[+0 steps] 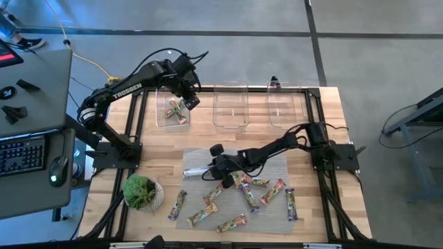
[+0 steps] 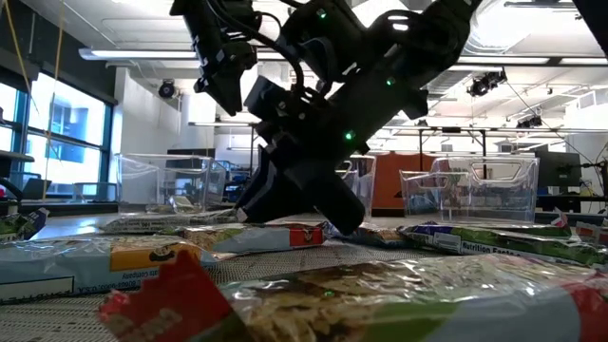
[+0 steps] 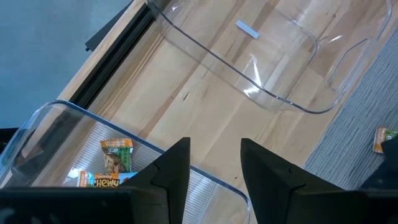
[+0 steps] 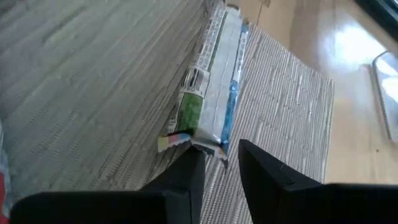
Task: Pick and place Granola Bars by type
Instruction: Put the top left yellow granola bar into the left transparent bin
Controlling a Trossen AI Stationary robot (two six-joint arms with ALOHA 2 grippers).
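Note:
Several granola bars lie scattered on a grey woven mat at the table's near middle. My right gripper reaches low across the mat from the right and is closing on the end of a green, white and blue bar, which stretches away from it toward the table's left. My left gripper hangs open above the left clear bin; its fingers have nothing between them. That bin holds a few green and yellow bars. The bar's crimped near end lies at the free ends of my right gripper's two fingers, not yet pinched. The fingers slant down from the table's right and lie along the bar. The bar lies flat on the mat.
Two more clear bins, the middle one and the right one, stand along the far edge. A green plant in a pot sits at the near left corner. Black frame rails border the table.

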